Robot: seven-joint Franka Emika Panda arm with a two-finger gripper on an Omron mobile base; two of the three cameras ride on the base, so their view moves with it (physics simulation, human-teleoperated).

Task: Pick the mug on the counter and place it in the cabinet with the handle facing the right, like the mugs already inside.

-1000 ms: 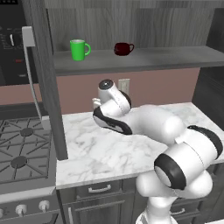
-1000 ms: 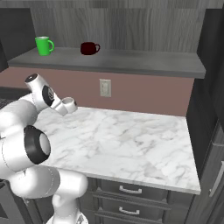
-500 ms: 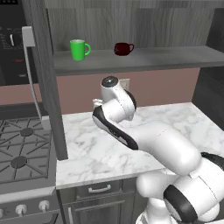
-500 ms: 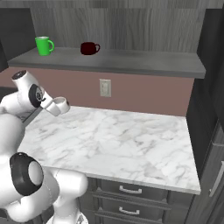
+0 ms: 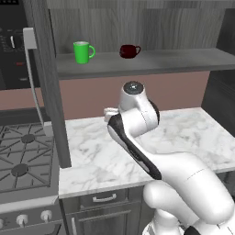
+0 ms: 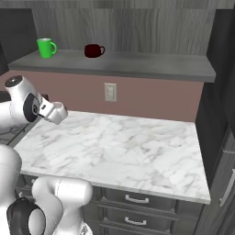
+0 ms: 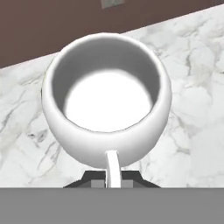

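Note:
The white mug [image 7: 107, 109] hangs mouth-up a little above the marble counter [image 7: 197, 87], and its loop handle [image 7: 111, 168] is pinched between the dark fingertips [image 7: 94, 178] of my gripper [image 7: 112, 178], which is shut on it. In the right base view the mug [image 6: 58, 112] sits at the end of the hand over the counter's [image 6: 128, 147] left back part; in the left base view the mug [image 5: 110, 114] peeks out left of the arm. The cabinet shelf [image 6: 137, 66] above carries a green mug [image 6: 46, 47] and a dark red mug [image 6: 93, 50], both handles to the right.
A gas stove [image 5: 23, 156] lies left of the counter, behind a dark upright cabinet panel [image 5: 50, 92]. A wall outlet [image 6: 110, 92] sits on the pink backsplash. Dark drawers [image 6: 137, 202] run under the slab, and a dark tall unit [image 6: 225, 114] closes the right side.
The arm's elbow has swung round and down while the mug stays gripped; the mug has drifted slightly leftward in the right base view, at about the same height.

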